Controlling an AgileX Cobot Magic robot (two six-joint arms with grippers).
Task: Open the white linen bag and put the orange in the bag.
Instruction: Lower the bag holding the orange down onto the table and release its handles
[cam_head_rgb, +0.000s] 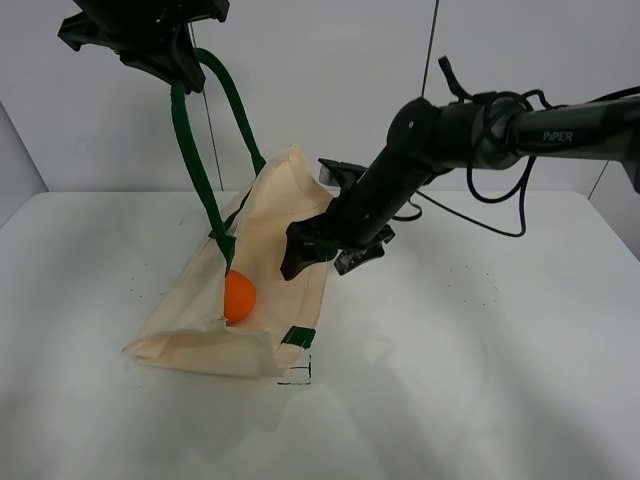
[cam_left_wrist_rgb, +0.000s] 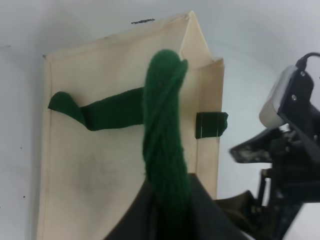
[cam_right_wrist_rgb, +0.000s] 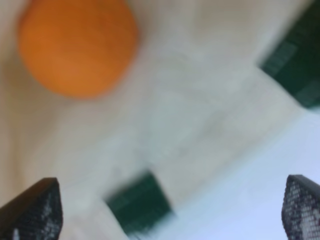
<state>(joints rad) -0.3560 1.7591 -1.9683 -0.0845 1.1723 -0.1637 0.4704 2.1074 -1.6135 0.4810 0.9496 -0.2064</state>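
From the high exterior camera I see the large, flat cream-white linen bag lying on the white surface. Its upper side is pulled up into a tent. The left gripper is high above it, clamped on the bag's dark green strap handle, which hangs taut down to the cloth. In the opened mouth sits the small round orange, resting on the lower panel with the raised panel behind it. The right gripper hovers just over the bag, beside its far edge.

On the left wrist camera, the twisted green handle runs out of the left gripper, whose jaws are closed tight around it. Beneath lies the bag, with its second green handle lying flat on the cloth and a small green tab at one edge. The orange is not visible from here.

The right wrist camera is blurred. The orange rests on cream cloth. The right gripper has its mesh-patterned fingertips spread wide apart, holding nothing, with a green tab showing between them.
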